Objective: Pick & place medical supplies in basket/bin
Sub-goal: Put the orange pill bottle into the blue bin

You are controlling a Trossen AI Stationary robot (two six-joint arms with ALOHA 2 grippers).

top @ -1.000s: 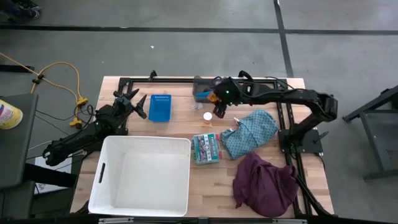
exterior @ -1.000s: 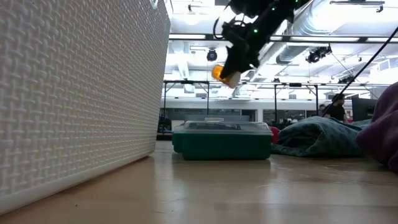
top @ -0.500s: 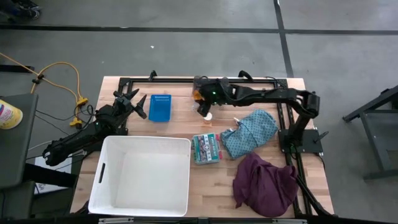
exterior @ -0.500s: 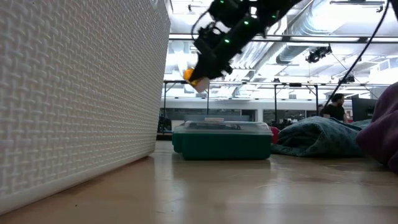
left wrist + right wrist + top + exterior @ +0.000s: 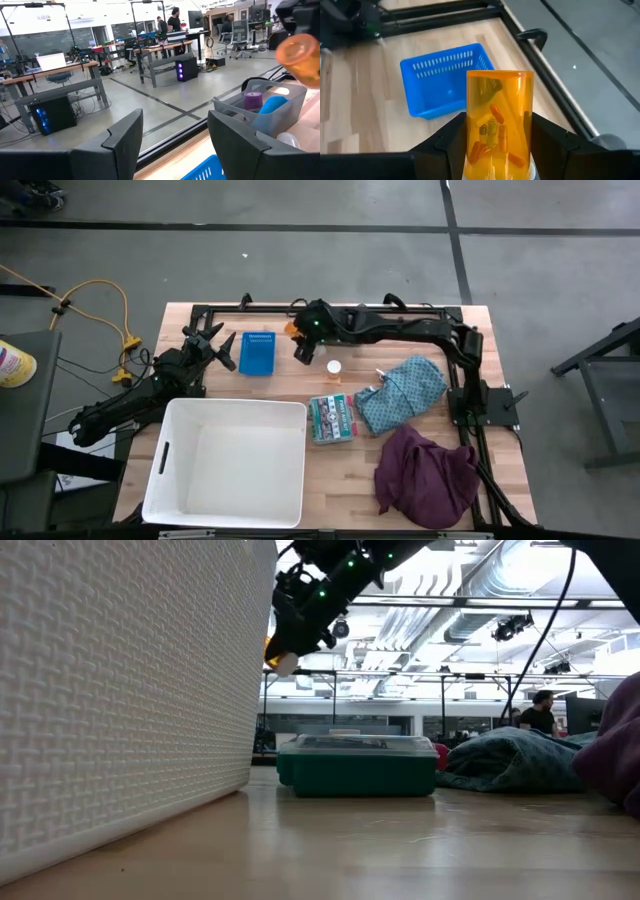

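Observation:
My right gripper (image 5: pixel 299 342) hangs above the table between the blue basket (image 5: pixel 257 352) and a standing orange bottle with a white cap (image 5: pixel 334 368). It is shut on a second orange bottle (image 5: pixel 499 120), which holds capsules. My left gripper (image 5: pixel 175 137) waits open at the table's left, near the basket. The teal patterned cloth (image 5: pixel 405 392) and the maroon cloth (image 5: pixel 425 475) lie on the right of the table. The purple roll (image 5: pixel 253 99) and the blue roll (image 5: pixel 272 106) sit in a grey tray (image 5: pixel 290 97) at the far edge. My right gripper pinches the orange bottle between its two fingers (image 5: pixel 451 142), on opposite sides of the body (image 5: pixel 475 135). The flat base end (image 5: pixel 499 75) points away from the wrist. The bottle (image 5: pixel 280 655) is lifted well clear of the table and tilted, with its white cap end (image 5: pixel 287 664) lowest.
A large white bin (image 5: pixel 228 460) stands at the near left, and its textured wall fills the left of the low view. A green lidded box (image 5: pixel 331 418) sits mid-table beside the teal cloth. A black frame runs along the far edge.
My right gripper has carried the orange bottle toward the table's left, from above the standing bottle to a spot near the blue basket. It has stayed shut and high above the table. The standing bottle and the cloths have not moved.

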